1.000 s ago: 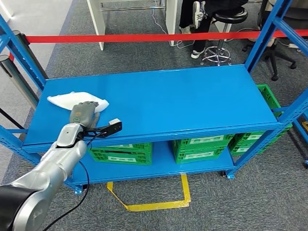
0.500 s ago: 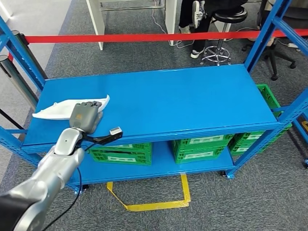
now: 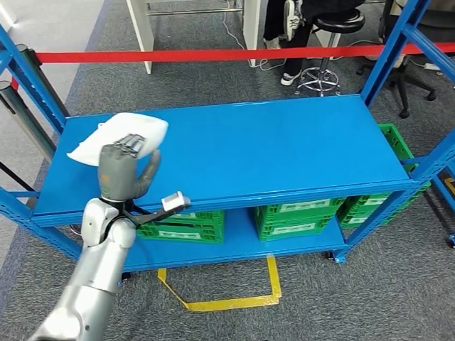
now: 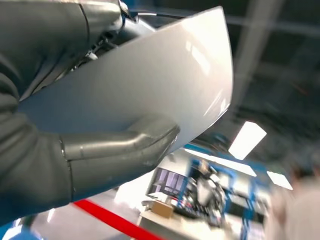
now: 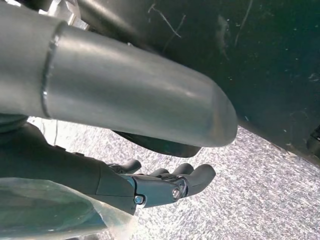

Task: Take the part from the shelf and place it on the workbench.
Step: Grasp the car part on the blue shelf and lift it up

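From the head view, the left hand grips the white part above the left end of the blue shelf, with green crates on the tier below, a red barrier tape behind, and a seated person's legs by a stool beyond it. The left wrist view shows what the head view hides: the thumb pressed under the part, fingers clamped over it. In the right wrist view the right hand hangs over grey carpet, fingers loosely apart, holding nothing.
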Robot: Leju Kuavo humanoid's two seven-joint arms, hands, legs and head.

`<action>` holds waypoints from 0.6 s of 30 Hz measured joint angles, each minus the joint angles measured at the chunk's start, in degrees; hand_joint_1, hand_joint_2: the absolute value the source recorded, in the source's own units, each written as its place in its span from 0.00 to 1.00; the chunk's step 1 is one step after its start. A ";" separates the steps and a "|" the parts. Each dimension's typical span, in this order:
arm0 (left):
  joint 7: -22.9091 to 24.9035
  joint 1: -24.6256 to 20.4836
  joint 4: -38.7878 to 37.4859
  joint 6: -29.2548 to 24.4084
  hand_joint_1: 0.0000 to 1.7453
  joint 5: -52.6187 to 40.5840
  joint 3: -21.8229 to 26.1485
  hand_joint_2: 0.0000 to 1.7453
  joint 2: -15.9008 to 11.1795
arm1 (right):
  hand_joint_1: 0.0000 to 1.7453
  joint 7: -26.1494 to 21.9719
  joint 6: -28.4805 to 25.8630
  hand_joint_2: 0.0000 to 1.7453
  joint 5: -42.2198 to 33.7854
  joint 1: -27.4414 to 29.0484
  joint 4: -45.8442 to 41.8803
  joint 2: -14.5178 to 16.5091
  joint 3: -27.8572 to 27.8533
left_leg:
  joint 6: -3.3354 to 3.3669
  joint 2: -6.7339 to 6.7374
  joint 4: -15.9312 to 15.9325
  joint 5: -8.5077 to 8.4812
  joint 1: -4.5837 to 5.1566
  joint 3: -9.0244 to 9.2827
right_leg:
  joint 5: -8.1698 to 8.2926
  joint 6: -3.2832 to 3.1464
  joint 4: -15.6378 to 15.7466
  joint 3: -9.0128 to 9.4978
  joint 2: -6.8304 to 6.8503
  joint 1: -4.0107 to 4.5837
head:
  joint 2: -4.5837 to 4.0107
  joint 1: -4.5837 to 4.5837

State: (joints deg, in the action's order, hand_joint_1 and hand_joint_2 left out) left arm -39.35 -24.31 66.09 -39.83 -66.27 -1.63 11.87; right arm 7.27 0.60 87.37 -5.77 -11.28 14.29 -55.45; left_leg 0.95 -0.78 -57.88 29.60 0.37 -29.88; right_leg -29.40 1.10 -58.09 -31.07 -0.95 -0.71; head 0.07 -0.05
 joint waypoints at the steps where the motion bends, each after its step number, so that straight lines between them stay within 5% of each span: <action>1: -0.05 1.47 3.01 0.72 1.00 5.92 -0.95 1.00 1.06 | 0.00 -0.06 -0.09 0.00 -0.34 0.05 0.00 0.00 -0.01 | 0.03 0.05 0.00 0.03 0.01 0.01 | 0.00 0.00 0.01 -0.01 -0.04 -0.01 | 0.00 0.00; 6: 0.28 12.90 17.07 19.19 1.00 46.83 -13.55 1.00 0.37 | 0.00 0.34 -0.21 0.00 -2.85 0.17 0.00 0.19 -0.78 | 0.81 0.05 -0.31 0.28 0.34 -0.07 | 0.23 0.59 0.56 0.08 0.05 -0.39 | 0.00 -0.07; 9: -0.59 18.13 21.94 21.43 1.00 50.42 -19.40 1.00 -0.34 | 0.00 0.51 -0.24 0.00 -3.33 0.13 0.00 0.40 -1.36 | 1.60 0.29 1.78 -0.81 -0.16 0.65 | -0.47 1.02 -0.03 -0.50 0.23 -0.14 | 0.00 -0.01; 13: -0.72 20.28 24.46 21.18 1.00 47.88 -22.43 1.00 -1.23 | 0.00 0.65 -0.27 0.00 -3.49 0.23 0.00 0.42 -1.68 | 1.90 0.54 2.80 -1.26 -0.58 1.08 | -5.64 1.65 -12.47 -7.03 0.44 -0.39 | 0.00 0.10; 15: -0.72 20.90 24.84 21.18 1.00 47.84 -23.20 1.00 -1.68 | 0.00 0.68 -0.34 0.00 -3.53 0.31 -0.01 0.40 -1.71 | 1.56 0.55 2.66 -1.03 -0.83 1.24 | -4.23 2.26 -14.08 -8.43 0.52 -0.80 | 0.00 0.08; 18: -0.72 22.00 26.11 23.41 1.00 51.66 -24.31 1.00 -2.25 | 0.00 0.83 -0.52 0.00 -3.88 0.26 0.01 0.44 -1.83 | 0.12 0.49 1.31 0.06 -1.49 1.29 | 1.39 3.34 -5.11 -4.39 0.85 -1.37 | 0.00 0.35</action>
State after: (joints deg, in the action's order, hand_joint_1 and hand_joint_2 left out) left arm -40.06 -2.31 92.20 -16.42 -14.61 -25.94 9.62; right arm 8.10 0.08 83.49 -5.51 -11.27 14.73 -57.28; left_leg 1.07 -0.28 -56.58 29.66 -1.12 -28.59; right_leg -28.01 4.44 -63.19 -35.46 -0.11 -2.07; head 0.07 0.31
